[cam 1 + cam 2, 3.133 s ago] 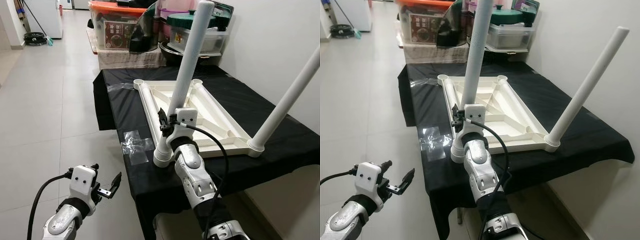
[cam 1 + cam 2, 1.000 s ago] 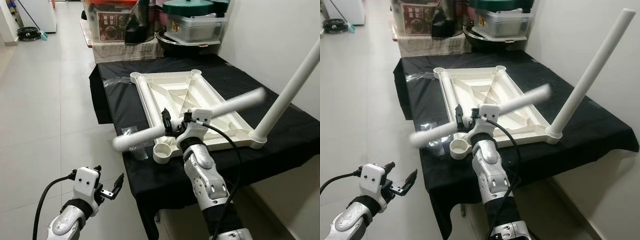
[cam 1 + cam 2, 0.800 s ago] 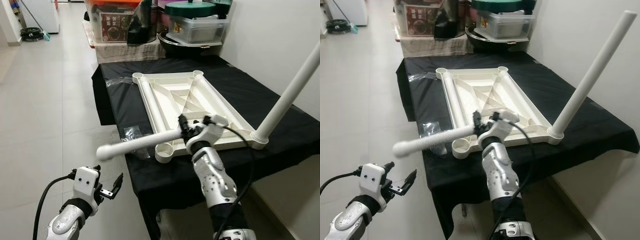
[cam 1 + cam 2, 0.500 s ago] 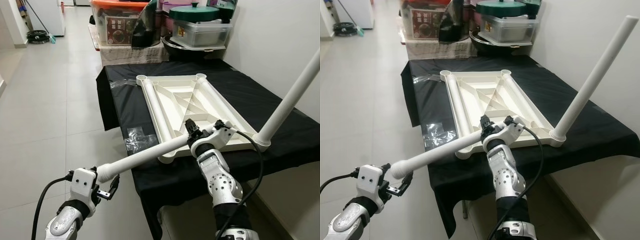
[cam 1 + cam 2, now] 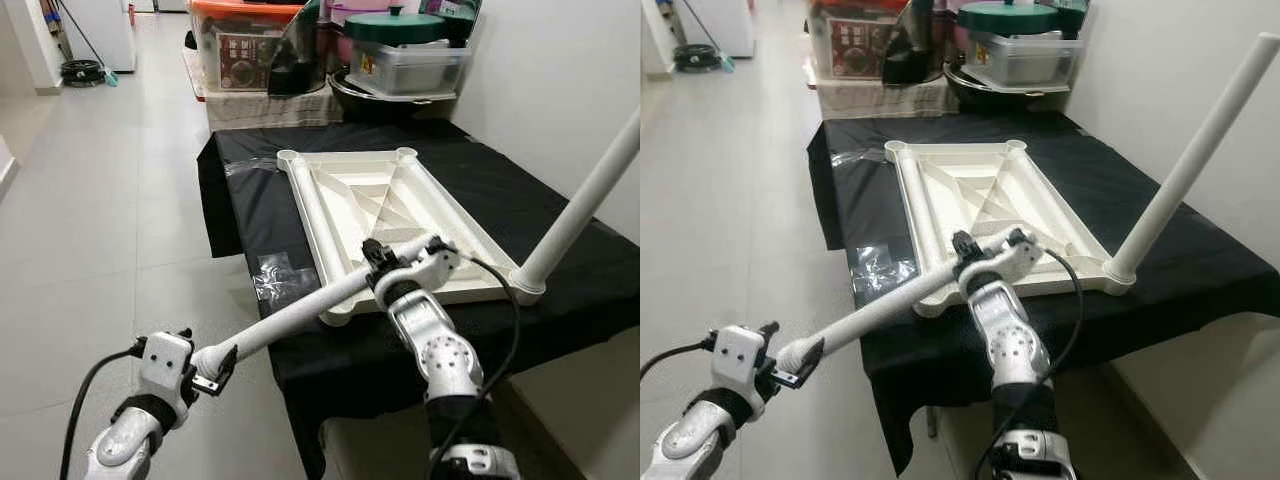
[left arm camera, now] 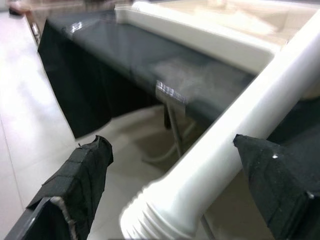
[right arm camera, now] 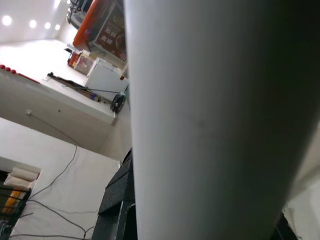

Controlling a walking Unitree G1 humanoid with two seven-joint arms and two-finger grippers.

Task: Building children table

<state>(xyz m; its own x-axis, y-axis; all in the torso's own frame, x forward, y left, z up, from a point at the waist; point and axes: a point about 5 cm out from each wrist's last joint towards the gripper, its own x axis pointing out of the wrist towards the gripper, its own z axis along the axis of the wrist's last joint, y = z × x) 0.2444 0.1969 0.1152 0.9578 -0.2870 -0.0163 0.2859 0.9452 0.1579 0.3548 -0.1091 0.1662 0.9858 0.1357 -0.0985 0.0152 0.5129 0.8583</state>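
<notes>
One leg (image 5: 300,312) now lies near horizontal, out of its corner socket (image 5: 336,318) since 3 s ago. Our right gripper (image 5: 372,254) clamps it; threaded end sits between our open left gripper (image 6: 170,190) fingers at 7 o'clock of the tabletop (image 5: 385,220). Looks like a handover.

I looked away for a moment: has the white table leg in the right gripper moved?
Yes. The leg stood upright in the tabletop's near corner socket; now it lies tilted, threaded end down at the left gripper.
</notes>
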